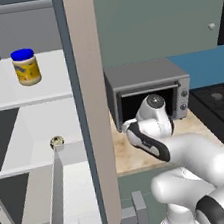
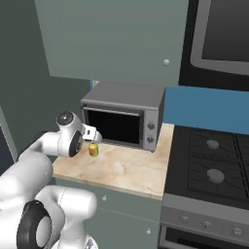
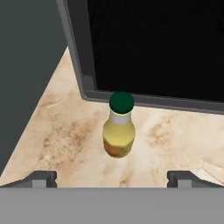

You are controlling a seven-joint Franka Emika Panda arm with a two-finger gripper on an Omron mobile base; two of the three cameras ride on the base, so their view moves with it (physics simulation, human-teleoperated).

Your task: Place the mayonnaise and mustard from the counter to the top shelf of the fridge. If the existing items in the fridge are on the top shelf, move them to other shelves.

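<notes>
The mayonnaise (image 1: 26, 67), a cream-yellow jar with a blue lid, stands upright on the top shelf (image 1: 5, 93) of the open fridge (image 1: 92, 112). The mustard (image 3: 119, 127), a slim yellow bottle with a green cap, stands upright on the beige counter (image 3: 61, 135), just in front of the toaster oven's door. My gripper (image 3: 111, 178) is open and hovers just short of the bottle, with one fingertip on each side and nothing between them. Seen from the right base, the mustard (image 2: 93, 150) sits just below my gripper (image 2: 92, 136). One of the existing items, a small dark cupcake (image 1: 56, 141), rests on the second shelf.
A grey toaster oven (image 2: 124, 116) stands at the back of the counter, close behind the bottle. The black stove top (image 2: 214, 165) lies to the right. Grey-green wall cabinets (image 2: 112, 39) hang above. A white door bin (image 1: 58, 197) sits low in the fridge opening.
</notes>
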